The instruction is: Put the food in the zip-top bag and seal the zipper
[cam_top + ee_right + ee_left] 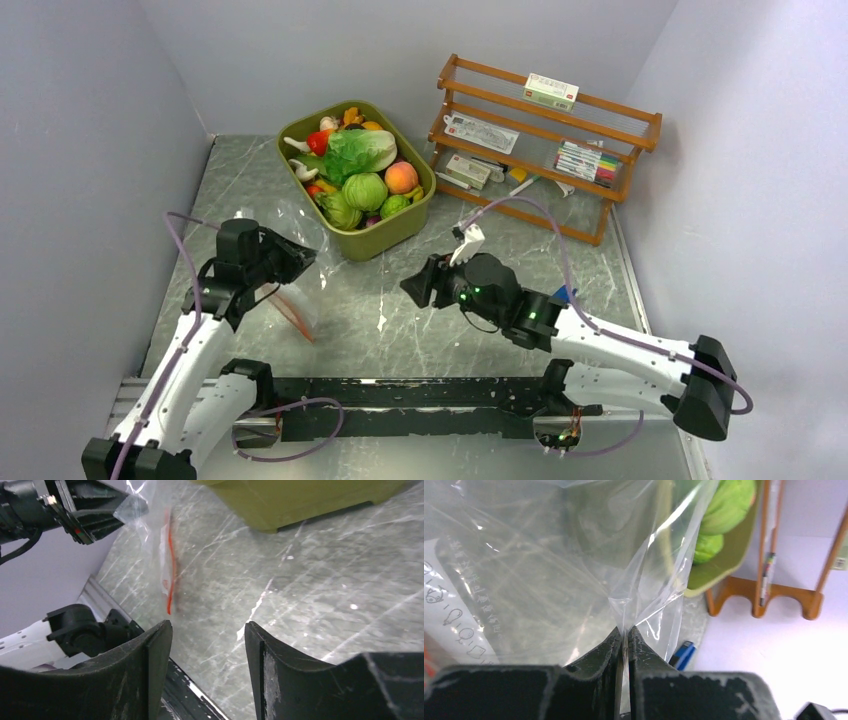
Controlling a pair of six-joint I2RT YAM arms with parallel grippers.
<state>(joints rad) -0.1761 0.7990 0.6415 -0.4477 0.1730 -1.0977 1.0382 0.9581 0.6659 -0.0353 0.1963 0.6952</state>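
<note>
Fingers [604, 655] of left end effector [625, 641] pinch the zip-top bag [549, 555] aloft; right end effector [207, 630] hovers part-spread, empty.

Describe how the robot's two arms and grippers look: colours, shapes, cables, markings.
The left arm and the right arm have white shells with black joints, and a loose mauve cable runs along each. The left gripper and right gripper are black, with thick, scuffed, wedge-shaped fingers. Small green lights glow on the right wrist.
</note>
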